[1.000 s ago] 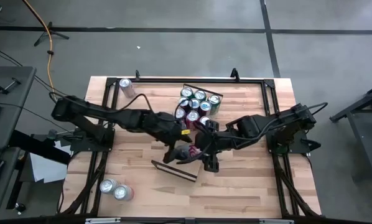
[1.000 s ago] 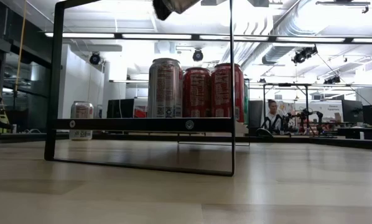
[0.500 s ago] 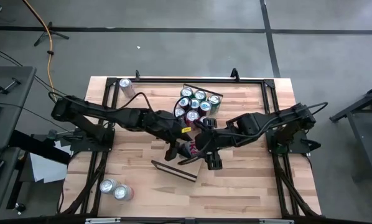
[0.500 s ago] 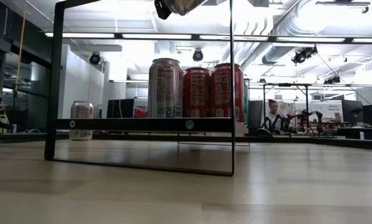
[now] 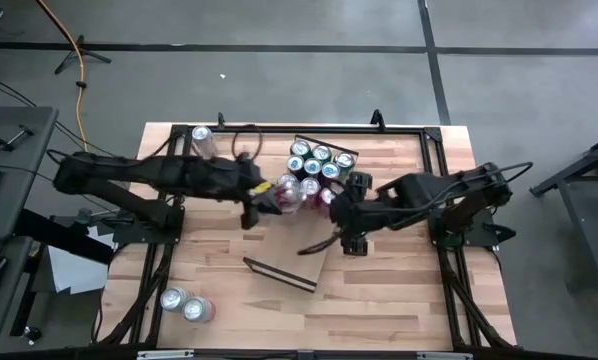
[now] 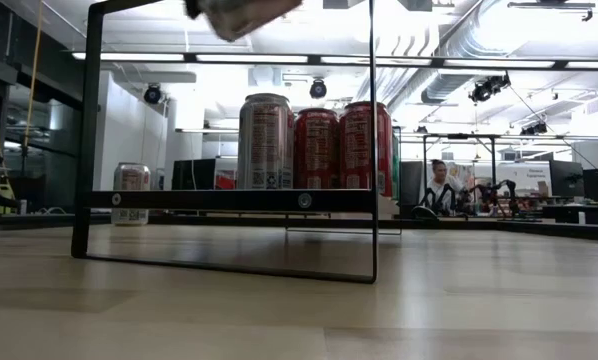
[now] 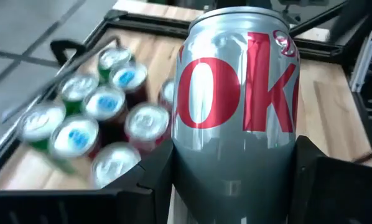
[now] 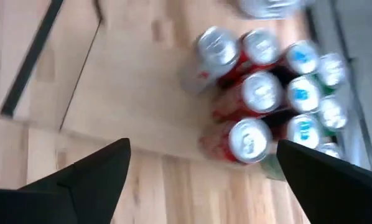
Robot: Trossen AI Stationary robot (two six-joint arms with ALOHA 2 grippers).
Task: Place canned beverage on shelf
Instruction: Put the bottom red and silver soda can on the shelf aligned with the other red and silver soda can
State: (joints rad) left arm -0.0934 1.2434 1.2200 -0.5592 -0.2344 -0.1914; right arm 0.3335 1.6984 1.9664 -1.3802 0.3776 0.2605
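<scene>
Can [image 7: 236,106] clenched in left gripper [image 7: 232,165], carried; right gripper [image 8: 201,168] released; next, setting down beside shelf [image 5: 314,262] cans [image 5: 314,165].

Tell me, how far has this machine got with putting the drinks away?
Already done: a cluster of cans stands on the shelf, filling one end. In hand: the left gripper is shut on a silver cola can, held in the air beside that cluster; the right gripper hangs open above the shelf. Left: setting this can down, plus one loose can at a table corner and two near another.
</scene>
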